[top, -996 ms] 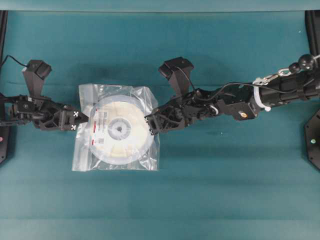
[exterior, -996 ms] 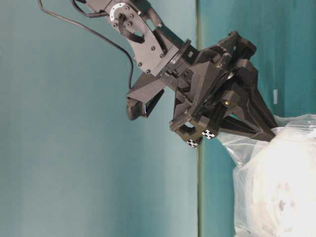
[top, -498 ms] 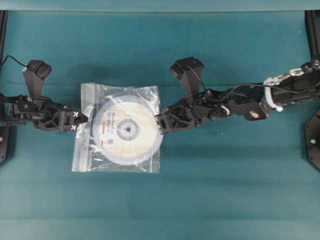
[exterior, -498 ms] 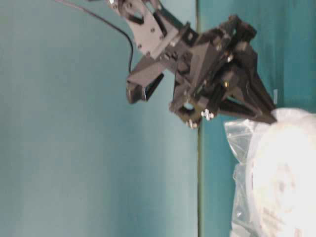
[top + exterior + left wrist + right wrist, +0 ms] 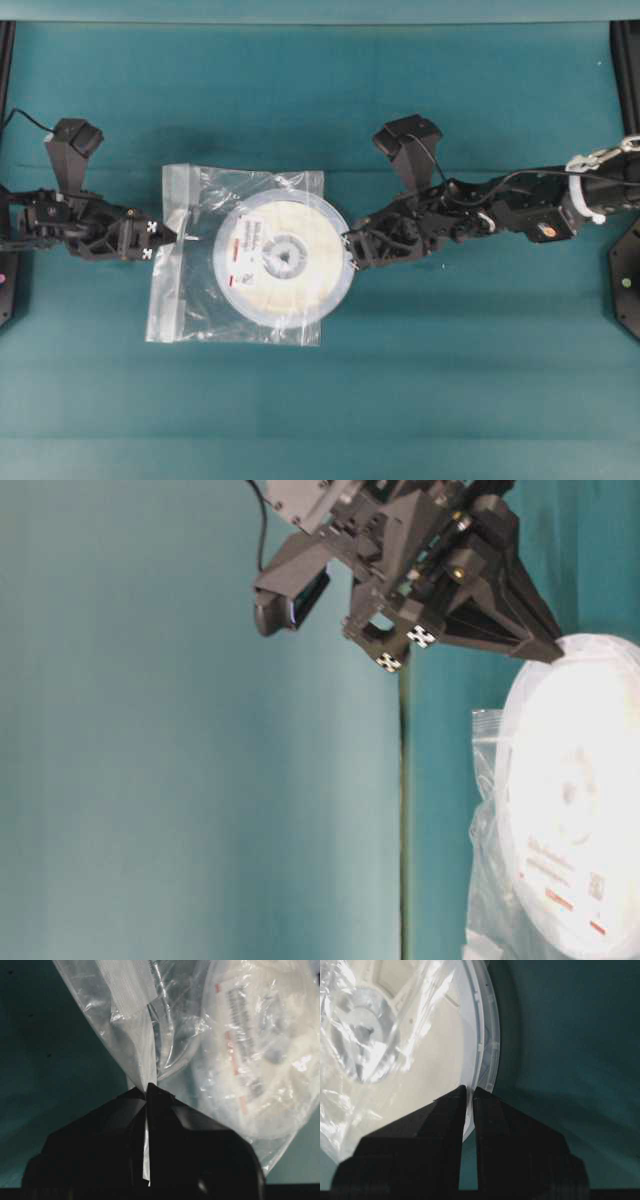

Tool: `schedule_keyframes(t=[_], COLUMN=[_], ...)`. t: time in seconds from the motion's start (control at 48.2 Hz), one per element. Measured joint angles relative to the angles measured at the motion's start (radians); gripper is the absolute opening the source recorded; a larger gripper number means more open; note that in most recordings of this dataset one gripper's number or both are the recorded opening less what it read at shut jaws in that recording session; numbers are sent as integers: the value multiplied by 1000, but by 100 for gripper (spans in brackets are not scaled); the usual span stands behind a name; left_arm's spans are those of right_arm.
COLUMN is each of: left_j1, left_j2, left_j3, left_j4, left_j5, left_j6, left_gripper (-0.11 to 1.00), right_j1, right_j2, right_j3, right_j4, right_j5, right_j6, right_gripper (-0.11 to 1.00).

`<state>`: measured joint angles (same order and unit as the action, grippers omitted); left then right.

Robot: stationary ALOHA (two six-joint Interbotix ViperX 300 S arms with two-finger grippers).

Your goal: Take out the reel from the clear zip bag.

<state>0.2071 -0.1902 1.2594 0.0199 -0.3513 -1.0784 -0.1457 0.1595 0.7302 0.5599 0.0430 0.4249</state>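
- The right gripper (image 5: 347, 262) is clenched on the rim of the reel (image 5: 286, 258); in the right wrist view its two dark fingers (image 5: 451, 1110) meet on the thin white edge with only a sliver of plastic between them.
- Just beyond those fingertips the reel lies flat: cream winding, grey hub, a small white label with red marks on the side away from the claw.
- The part of the reel nearest the right gripper sticks out past the open edge of the clear zip bag (image 5: 180, 300); the rest lies inside the bag.
- On the far side of the bag from the right claw, the left gripper (image 5: 172, 239) is pinched tight on the bag's whitish zip-strip edge, the film bunched into a fold at its tips, as the left wrist view shows.
- Bag and reel lie between the two claws on the teal table (image 5: 420, 380).
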Motion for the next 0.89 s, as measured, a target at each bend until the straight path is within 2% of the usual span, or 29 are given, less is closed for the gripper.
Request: schedule_keyframes(t=[0.415, 0.892], left_j1=[0, -2], left_j2=[0, -2], left_j3=[0, 2], left_j4=[-2, 0], left_j5=[0, 0], left_j6=[0, 0], left_gripper=[0, 0], right_j1=[-8, -37], right_j2=[-25, -118], right_j3=[32, 149], right_j4=[0, 0], right_j5=[0, 3], right_j6=[0, 0], right_gripper=[7, 7])
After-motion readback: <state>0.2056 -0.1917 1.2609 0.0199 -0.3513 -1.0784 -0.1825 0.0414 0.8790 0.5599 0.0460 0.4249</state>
